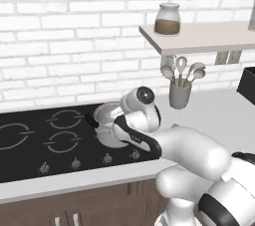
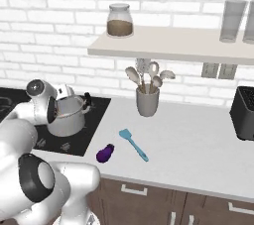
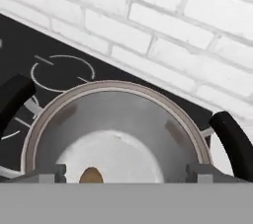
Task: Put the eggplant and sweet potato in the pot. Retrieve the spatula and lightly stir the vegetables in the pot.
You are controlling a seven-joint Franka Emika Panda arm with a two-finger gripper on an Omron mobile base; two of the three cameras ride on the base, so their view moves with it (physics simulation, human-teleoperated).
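The steel pot (image 3: 118,119) with two black side handles stands on the black cooktop (image 1: 30,140), directly below my gripper (image 3: 126,176). The gripper is open; its fingertips (image 3: 52,172) stand wide apart over the pot's mouth with nothing between them. On the pot's floor lies a small orange-brown sweet potato (image 3: 90,174). From the right base view the hand hovers above the pot (image 2: 67,120). The dark-purple eggplant (image 2: 104,153) lies on the white counter near its front edge. Just right of it lies the teal spatula (image 2: 133,144). In the left base view the arm covers part of the pot (image 1: 105,123).
A grey utensil cup (image 2: 147,101) with pale spoons stands at the back of the counter under a wall shelf (image 2: 168,45) holding a jar (image 2: 119,20). A black appliance (image 2: 244,112) sits at the far right. A brick wall backs the cooktop.
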